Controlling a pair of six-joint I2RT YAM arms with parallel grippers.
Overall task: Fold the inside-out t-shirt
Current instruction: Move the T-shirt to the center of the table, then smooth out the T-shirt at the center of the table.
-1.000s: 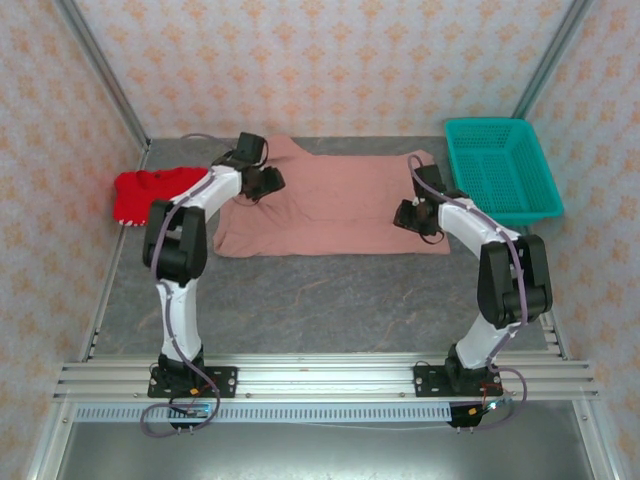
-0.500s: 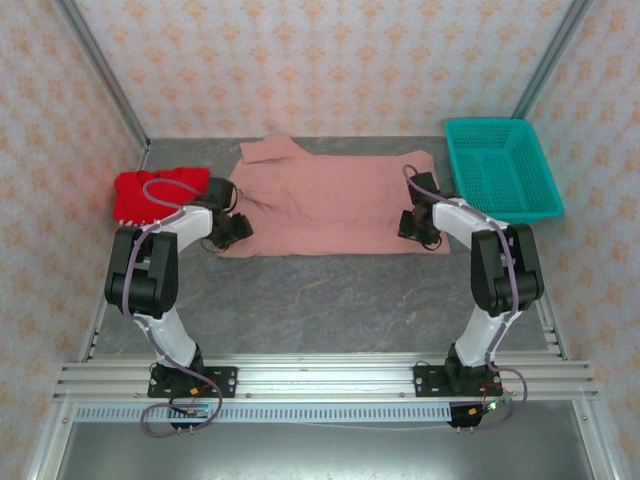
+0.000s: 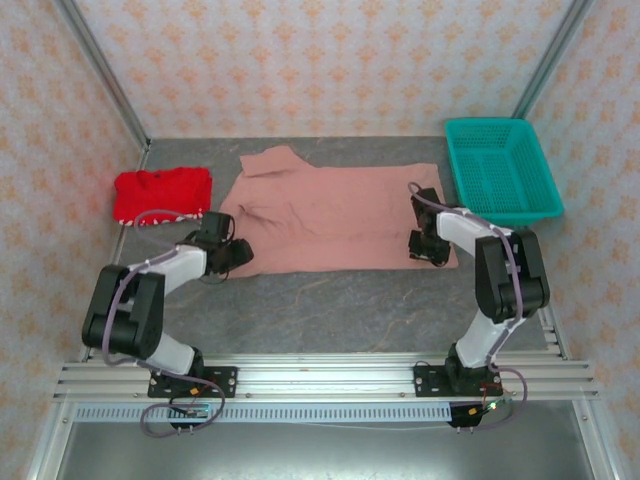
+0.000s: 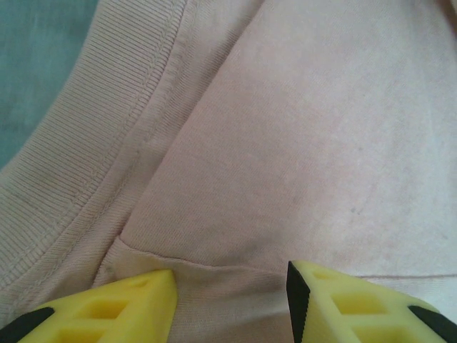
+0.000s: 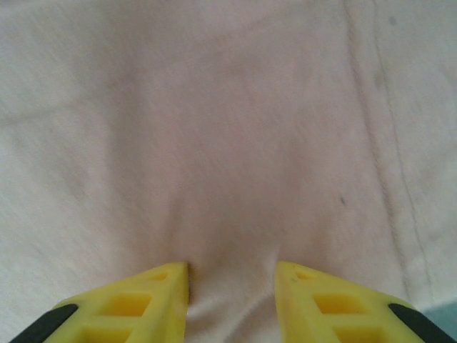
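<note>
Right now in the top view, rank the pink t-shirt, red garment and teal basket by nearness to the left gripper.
1. pink t-shirt, at the left gripper, near-left corner.
2. red garment, far left.
3. teal basket, far right.

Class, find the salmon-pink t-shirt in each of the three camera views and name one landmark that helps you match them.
Top external: the t-shirt lies spread across the far middle of the table.
Left wrist: it covers most of the picture, ribbed collar at upper left.
Right wrist: it covers almost the whole picture.
Shared landmark: the pink fabric under the open yellow fingertips.
</note>
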